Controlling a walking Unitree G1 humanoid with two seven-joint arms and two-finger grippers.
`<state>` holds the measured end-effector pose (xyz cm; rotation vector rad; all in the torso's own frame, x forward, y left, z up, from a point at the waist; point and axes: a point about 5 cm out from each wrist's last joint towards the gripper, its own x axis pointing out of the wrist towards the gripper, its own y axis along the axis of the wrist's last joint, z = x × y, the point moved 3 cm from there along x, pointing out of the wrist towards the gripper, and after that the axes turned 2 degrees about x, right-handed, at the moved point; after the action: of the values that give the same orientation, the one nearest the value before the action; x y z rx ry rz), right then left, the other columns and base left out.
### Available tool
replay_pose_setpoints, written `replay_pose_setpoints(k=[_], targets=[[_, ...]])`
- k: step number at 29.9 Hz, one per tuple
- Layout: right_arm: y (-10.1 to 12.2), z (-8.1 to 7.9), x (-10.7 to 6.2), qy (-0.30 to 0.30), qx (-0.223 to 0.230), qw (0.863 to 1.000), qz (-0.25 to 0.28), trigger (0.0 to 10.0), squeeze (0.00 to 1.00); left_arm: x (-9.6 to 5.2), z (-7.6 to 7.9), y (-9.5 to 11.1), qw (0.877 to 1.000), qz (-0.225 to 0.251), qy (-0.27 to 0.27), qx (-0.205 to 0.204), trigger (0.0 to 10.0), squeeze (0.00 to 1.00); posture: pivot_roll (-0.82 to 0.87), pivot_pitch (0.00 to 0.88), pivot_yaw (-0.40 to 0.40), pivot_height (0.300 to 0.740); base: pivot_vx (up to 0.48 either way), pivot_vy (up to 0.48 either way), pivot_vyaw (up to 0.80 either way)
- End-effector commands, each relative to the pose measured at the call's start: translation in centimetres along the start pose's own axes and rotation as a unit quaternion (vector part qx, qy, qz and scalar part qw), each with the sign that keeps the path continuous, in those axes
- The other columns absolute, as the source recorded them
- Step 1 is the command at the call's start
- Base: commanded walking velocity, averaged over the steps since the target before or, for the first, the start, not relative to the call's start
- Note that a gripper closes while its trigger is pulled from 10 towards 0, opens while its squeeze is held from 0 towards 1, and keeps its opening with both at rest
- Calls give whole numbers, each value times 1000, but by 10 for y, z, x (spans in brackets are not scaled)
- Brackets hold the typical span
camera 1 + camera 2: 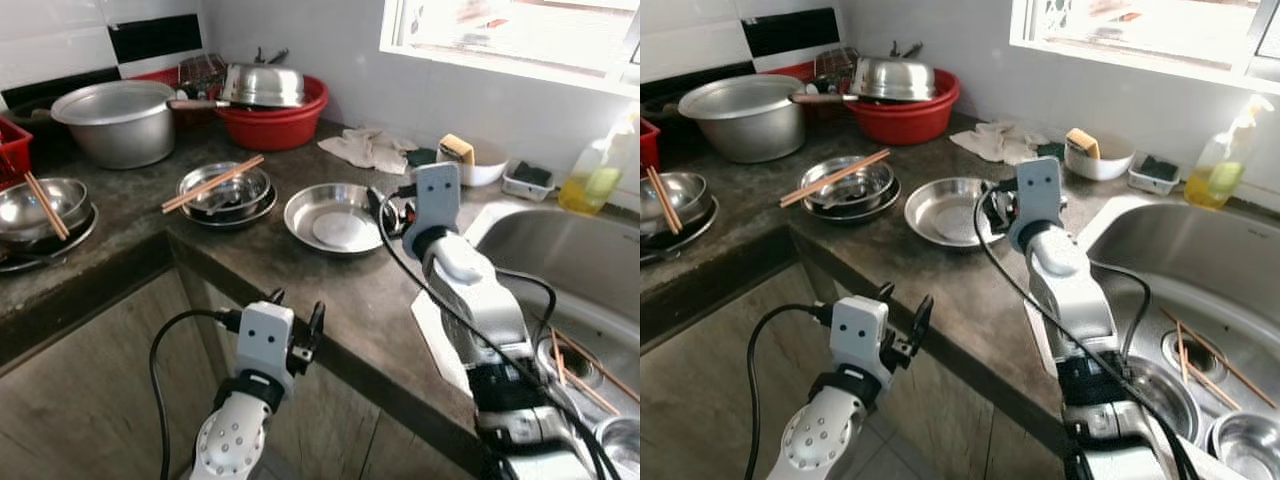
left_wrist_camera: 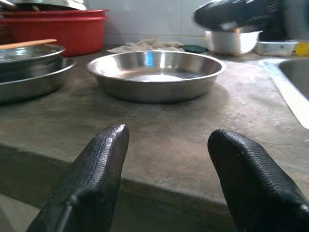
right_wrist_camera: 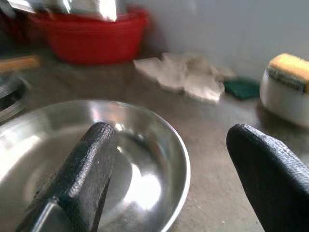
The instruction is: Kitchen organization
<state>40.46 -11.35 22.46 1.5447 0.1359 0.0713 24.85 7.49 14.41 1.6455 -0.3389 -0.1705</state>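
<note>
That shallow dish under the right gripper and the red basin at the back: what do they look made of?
Shallow dish: looks like stainless steel, polished; it mirrors the window light and has a thin rolled rim. Red basin: probably plastic, with uniform colour, a soft sheen and a thick rim. Right gripper hangs open over the dish rim.

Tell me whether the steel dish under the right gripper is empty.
Empty: the steel dish shows only bare, shiny metal inside, below the open right gripper.

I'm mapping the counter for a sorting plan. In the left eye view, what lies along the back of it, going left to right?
Grey pot → red basin → cloth → white bowl with sponge → soap bottle.
</note>
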Motion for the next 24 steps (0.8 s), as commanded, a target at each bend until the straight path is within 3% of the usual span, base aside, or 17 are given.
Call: replay_pose_setpoints(k=[1, 4, 5, 8, 16, 24], targets=[[-3, 7, 8, -7, 6, 999, -43, 10000, 0, -2, 4, 4, 1000, 1, -3, 3, 10000, 0, 129, 65, -67, 740, 0, 0, 0], [-6, 9, 10, -10, 13, 998, -60, 10000, 0, -2, 5, 3, 1000, 0, -3, 1, 10000, 0, 129, 66, -68, 740, 0, 0, 0], [-10, 9, 17, 1, 48, 993, -105, 10000, 0, -3, 6, 1, 1000, -4, -2, -2, 10000, 0, 130, 71, -70, 740, 0, 0, 0], [-14, 8, 20, 14, 52, 988, -148, 10000, 0, -3, 5, -3, 1000, -10, -1, -6, 10000, 0, 125, 75, -72, 740, 0, 0, 0], [-14, 7, 24, 32, 60, 981, -180, 10000, 0, -2, 5, -3, 1000, -8, 1, -12, 10000, 0, 122, 83, -77, 740, 0, 0, 0], [-19, 0, 24, 61, 67, 966, -244, 10000, 0, 0, 5, -3, 1000, -7, 1, -9, 10000, 0, 115, 81, -77, 740, 0, 0, 0]])
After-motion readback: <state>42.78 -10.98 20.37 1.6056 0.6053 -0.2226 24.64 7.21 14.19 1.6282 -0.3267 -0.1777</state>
